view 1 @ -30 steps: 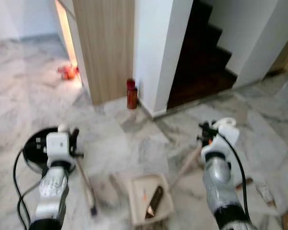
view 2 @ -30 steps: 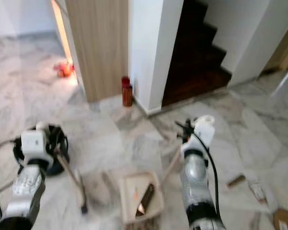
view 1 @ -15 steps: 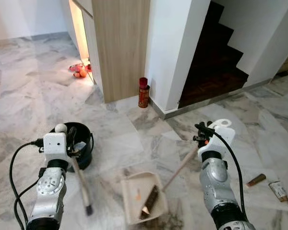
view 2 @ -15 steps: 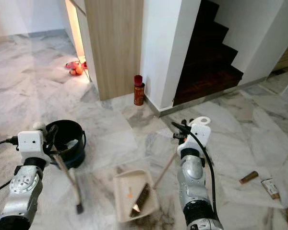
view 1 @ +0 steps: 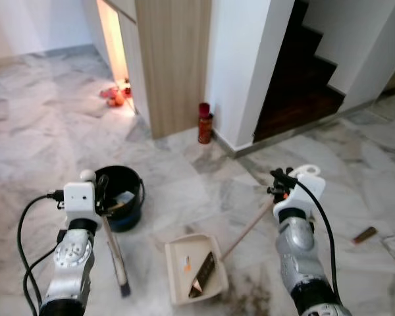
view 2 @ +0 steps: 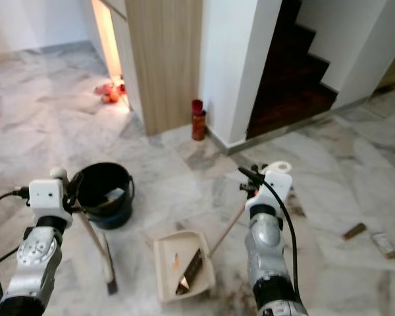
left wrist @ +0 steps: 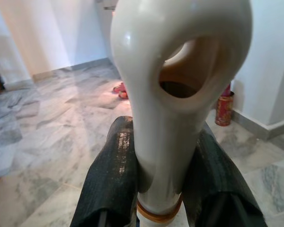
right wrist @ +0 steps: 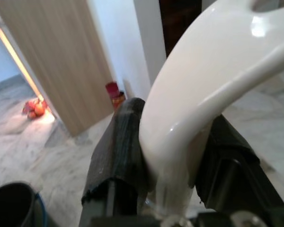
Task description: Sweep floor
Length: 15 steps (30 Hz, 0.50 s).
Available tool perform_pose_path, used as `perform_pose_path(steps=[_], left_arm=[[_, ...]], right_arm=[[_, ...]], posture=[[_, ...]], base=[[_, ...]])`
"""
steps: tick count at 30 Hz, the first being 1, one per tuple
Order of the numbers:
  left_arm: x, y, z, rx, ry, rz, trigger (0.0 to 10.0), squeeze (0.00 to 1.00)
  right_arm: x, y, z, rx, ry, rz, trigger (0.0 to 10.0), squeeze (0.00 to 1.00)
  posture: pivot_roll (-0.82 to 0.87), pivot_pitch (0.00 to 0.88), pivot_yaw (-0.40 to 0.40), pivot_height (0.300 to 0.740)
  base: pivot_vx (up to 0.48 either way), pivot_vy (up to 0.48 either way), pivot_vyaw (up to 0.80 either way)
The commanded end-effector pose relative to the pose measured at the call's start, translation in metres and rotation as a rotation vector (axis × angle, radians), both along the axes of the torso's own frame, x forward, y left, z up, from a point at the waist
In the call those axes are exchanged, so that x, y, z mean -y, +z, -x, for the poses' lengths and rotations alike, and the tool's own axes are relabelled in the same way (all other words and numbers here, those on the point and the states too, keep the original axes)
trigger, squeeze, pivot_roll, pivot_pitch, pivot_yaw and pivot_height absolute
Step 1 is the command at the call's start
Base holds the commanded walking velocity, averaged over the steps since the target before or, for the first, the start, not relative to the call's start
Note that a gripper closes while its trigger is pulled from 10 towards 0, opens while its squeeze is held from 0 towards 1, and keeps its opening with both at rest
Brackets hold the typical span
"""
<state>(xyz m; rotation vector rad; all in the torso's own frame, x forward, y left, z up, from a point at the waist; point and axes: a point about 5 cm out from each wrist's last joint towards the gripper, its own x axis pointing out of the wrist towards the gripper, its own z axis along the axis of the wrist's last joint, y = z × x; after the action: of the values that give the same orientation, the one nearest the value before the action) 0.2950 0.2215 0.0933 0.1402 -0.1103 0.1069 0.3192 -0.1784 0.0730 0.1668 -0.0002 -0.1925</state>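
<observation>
- The left gripper (left wrist: 163, 179) has its jaws pinching the cream, looped top of the broom handle (left wrist: 180, 85), one black finger (left wrist: 111, 175) on each side.
- The broom (view 1: 114, 253) slants down from that gripper to the marble floor (view 1: 46, 141), its dark tip touching the floor just beside the dustpan's left edge.
- The right gripper (right wrist: 173, 156) has its jaws clamped on the white curved handle (right wrist: 208, 80) of the dustpan.
- The dustpan (view 1: 191, 268) lies flat on the floor between the two arms, with a dark strip of debris (view 1: 203, 271) and a small orange bit inside.
- A black bucket (view 1: 122, 197) stands on the floor just behind the left gripper.
- A red can (view 1: 205, 123) stands at the foot of the white wall, beside the wooden panel (view 1: 174, 59).
- Small litter (view 1: 365, 234) lies on the floor at the far right.
</observation>
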Motion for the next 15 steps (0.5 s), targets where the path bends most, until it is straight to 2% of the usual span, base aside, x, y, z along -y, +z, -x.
perform_pose_path(steps=[1, 13, 15], left_arm=[[-0.001, 0.0104, -0.0027, 0.045, 0.001, -0.013, 10.0, 0.0], [-0.0032, 0.0111, -0.0018, 0.047, 0.013, -0.018, 10.0, 0.0], [-0.004, 0.0102, -0.002, 0.037, 0.018, -0.018, 10.0, 0.0]], right_arm=[[-0.0034, 0.0145, -0.0074, 0.059, 0.013, 0.002, 10.0, 0.0], [-0.0034, 0.0133, -0.0071, 0.053, 0.015, 0.0, 10.0, 0.0], [-0.0031, 0.0122, -0.007, 0.047, 0.016, -0.005, 10.0, 0.0]], posture=[[0.09, 0.0, -0.027, 0.74], [0.09, 0.0, -0.031, 0.74], [0.09, 0.0, -0.031, 0.74]], base=[[0.0, 0.0, 0.61], [0.0, 0.0, 0.55], [0.0, 0.0, 0.0]])
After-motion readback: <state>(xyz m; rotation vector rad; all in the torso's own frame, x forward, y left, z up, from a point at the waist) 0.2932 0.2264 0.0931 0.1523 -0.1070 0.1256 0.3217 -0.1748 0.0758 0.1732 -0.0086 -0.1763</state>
